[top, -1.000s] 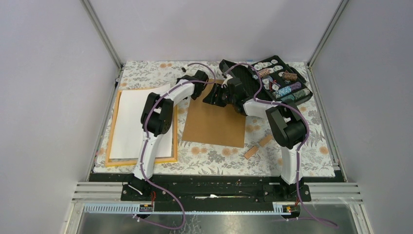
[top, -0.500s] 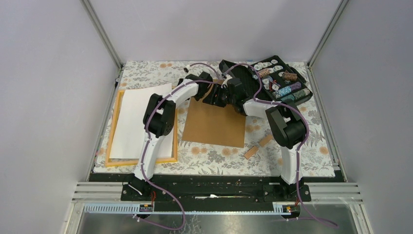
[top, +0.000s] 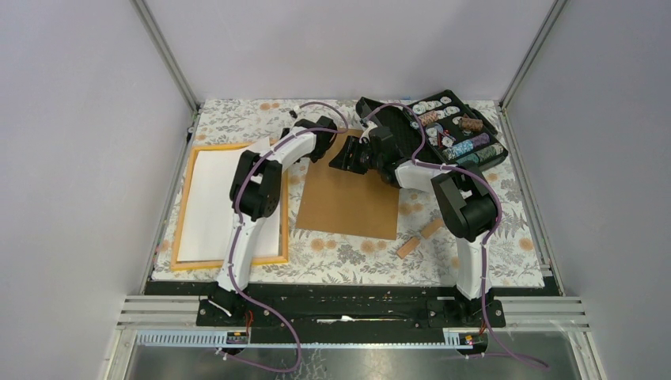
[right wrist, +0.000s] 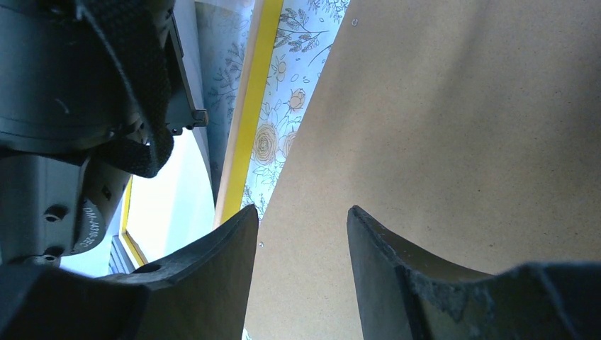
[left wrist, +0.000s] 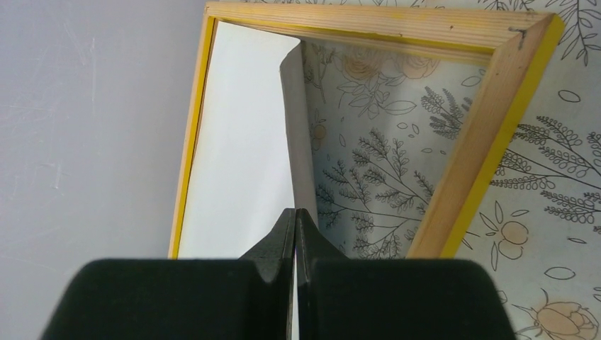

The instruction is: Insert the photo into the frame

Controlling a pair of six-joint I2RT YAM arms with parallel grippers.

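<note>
The orange-yellow frame [top: 183, 214] lies at the table's left, with the photo [top: 210, 198] inside it, white back up. In the left wrist view the photo [left wrist: 241, 142] has its near edge lifted and curled. That edge runs into the jaws of my left gripper [left wrist: 295, 212], which is shut on it. The floral cloth shows beside the sheet inside the frame [left wrist: 468, 142]. My left gripper [top: 289, 134] is at the frame's far right corner. My right gripper [right wrist: 301, 209] hangs open over the brown backing board [right wrist: 461, 127], holding nothing. In the top view my right gripper [top: 342, 158] is over the board's far left corner.
The brown backing board [top: 348, 202] lies mid-table. A black case of chips [top: 443, 131] stands open at the far right. Two small wooden blocks [top: 431, 228] [top: 406, 247] lie near the right arm. Cage posts and grey walls close in both sides.
The photo's far corner, which overhung the frame's far border, still does. My left gripper swung right, then came back left with the sheet. The right arm stayed still.
</note>
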